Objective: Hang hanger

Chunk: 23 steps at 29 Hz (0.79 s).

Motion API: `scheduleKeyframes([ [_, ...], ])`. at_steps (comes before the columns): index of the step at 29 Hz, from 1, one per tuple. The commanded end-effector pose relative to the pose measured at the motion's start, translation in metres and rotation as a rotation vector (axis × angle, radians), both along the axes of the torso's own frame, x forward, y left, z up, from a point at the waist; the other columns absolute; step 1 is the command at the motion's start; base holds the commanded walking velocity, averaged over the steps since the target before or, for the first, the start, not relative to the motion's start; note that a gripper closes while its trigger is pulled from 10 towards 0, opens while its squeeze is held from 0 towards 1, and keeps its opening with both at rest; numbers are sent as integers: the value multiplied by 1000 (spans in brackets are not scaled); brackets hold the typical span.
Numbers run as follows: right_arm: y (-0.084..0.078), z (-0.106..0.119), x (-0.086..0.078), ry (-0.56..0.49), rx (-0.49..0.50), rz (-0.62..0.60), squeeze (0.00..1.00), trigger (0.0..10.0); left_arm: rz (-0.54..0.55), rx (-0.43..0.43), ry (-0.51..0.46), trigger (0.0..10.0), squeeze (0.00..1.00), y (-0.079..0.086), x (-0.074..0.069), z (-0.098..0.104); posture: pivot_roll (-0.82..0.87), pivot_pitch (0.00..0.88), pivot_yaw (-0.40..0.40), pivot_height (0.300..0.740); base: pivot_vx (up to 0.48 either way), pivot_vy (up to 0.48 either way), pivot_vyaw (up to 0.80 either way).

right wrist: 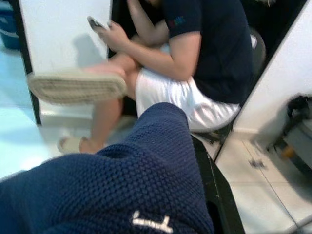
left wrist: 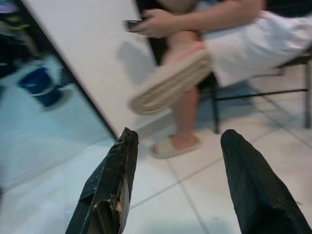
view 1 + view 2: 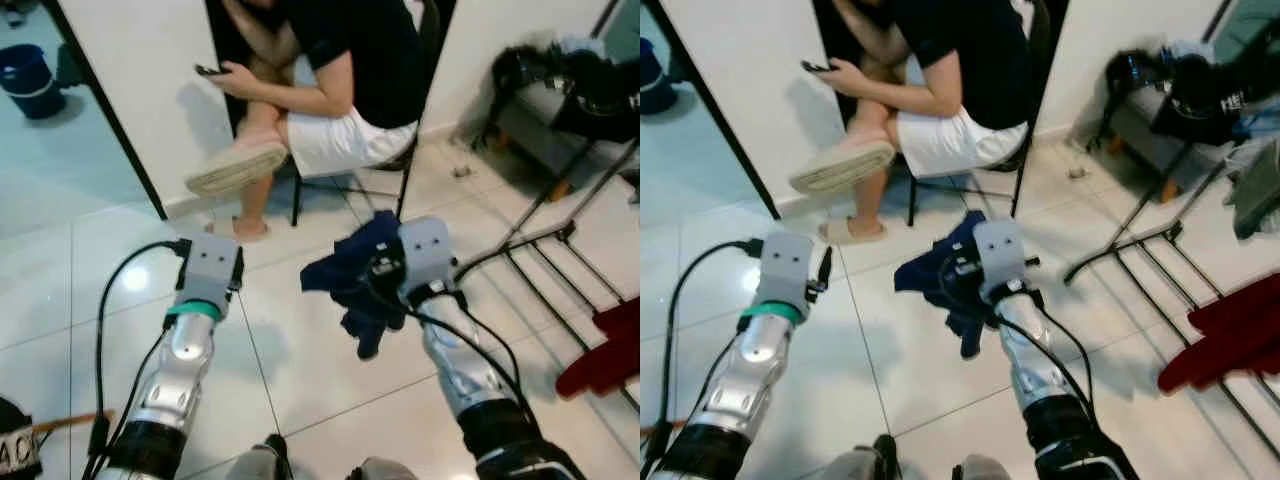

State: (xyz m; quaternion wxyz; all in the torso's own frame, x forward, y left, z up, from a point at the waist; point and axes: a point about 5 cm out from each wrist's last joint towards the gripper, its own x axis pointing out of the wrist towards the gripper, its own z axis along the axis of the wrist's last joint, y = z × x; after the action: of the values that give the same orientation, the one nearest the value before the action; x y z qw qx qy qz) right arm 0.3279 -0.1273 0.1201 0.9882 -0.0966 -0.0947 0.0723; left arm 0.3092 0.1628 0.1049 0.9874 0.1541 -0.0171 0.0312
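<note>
The right pincer is clenched on a navy knitted garment held above the floor tiles; the left pincer hangs released; the garment may slip before reaching the drying rack; no hanger can be made out.

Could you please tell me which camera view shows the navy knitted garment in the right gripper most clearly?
The right wrist view: the navy knitted garment lies close to the lens, so its weave and a small white mark are plain. The left eye and right eye views show it smaller, bunched and hanging at the right gripper above the tiled floor.
</note>
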Motion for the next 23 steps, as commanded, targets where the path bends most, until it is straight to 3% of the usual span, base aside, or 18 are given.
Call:
scheduleKeyframes([
  [1,3,1,-1,-19,5,10,0,10000,-8,-10,11,10000,0,-4,-3,-4,-22,0,37,740,0,0,750],
  [8,0,10,-2,-56,18,1,0,10000,-87,3,-74,10000,0,-21,-12,15,-22,0,42,740,0,0,750],
  [10,1,21,0,-93,29,9,0,10000,-109,14,-155,10000,0,-24,-12,36,-12,0,42,740,0,0,744],
  [14,2,25,1,-107,33,13,0,10000,-114,14,-183,10000,0,-25,-12,44,-12,0,42,740,0,0,744],
  [17,8,47,5,-180,51,42,0,10000,-92,0,-301,10000,0,-19,-7,80,-2,0,36,740,0,0,744],
  [20,11,58,6,-214,64,55,0,10000,-88,-8,-353,10000,0,-17,-7,96,2,0,34,740,0,0,742],
  [23,11,58,6,-214,64,55,0,10000,-88,-8,-353,10000,0,-17,-7,96,2,0,34,740,0,0,738],
])
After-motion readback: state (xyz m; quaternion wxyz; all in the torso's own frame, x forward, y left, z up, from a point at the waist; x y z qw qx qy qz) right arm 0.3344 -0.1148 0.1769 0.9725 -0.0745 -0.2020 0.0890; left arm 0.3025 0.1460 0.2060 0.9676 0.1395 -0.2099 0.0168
